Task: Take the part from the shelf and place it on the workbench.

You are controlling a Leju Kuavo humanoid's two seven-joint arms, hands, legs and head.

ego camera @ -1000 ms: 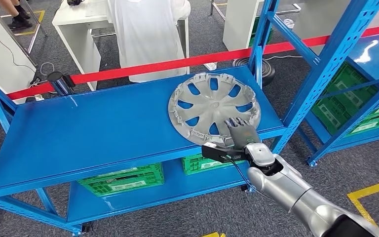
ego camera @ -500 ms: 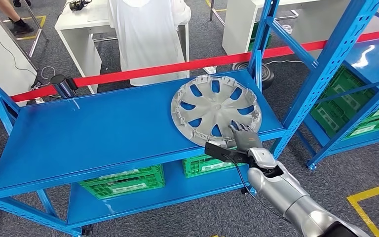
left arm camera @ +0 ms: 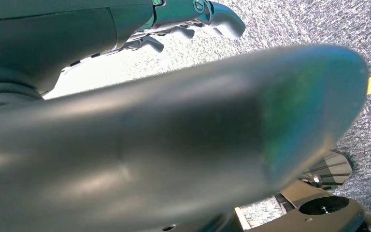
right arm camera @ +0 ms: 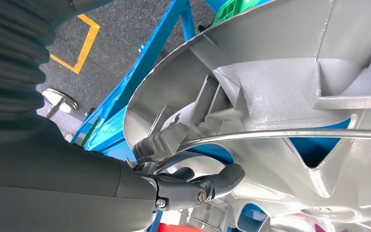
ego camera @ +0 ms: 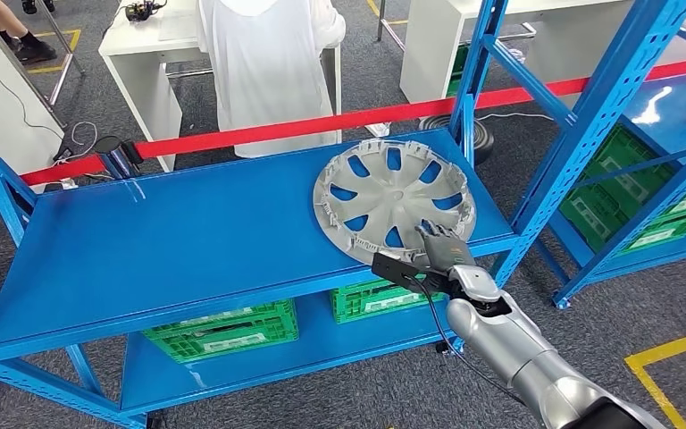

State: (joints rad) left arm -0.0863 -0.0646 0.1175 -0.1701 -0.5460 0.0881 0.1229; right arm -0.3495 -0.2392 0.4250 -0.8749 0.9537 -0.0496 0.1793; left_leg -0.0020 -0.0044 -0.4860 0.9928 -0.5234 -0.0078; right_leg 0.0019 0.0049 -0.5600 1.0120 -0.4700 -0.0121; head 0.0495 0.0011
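A silver wheel cover point(ego camera: 393, 201) lies inner side up at the right end of the blue shelf board point(ego camera: 188, 232), its near rim at the board's front edge. My right hand point(ego camera: 442, 246) sits on that near rim, fingers reaching over it onto the ribbed inside. Up close in the right wrist view, the hand point(right arm camera: 174, 164) rests against the rim of the wheel cover point(right arm camera: 280, 87), dark fingers against a rib and thumb just beneath. My left hand point(left arm camera: 193, 19) hangs over grey carpet, holding nothing, fingers loosely apart.
A blue upright point(ego camera: 469, 80) stands just behind the wheel cover. Red tape point(ego camera: 322, 116) runs behind the shelf, with a person in white point(ego camera: 268, 63) beyond it. Green crates point(ego camera: 223, 326) sit on the lower board, more in the rack point(ego camera: 643, 179) at right.
My right hand's fingers, higher over the wheel cover a second ago, have come down over its near rim. The whole picture has shifted slightly; the wheel cover stays on the shelf.
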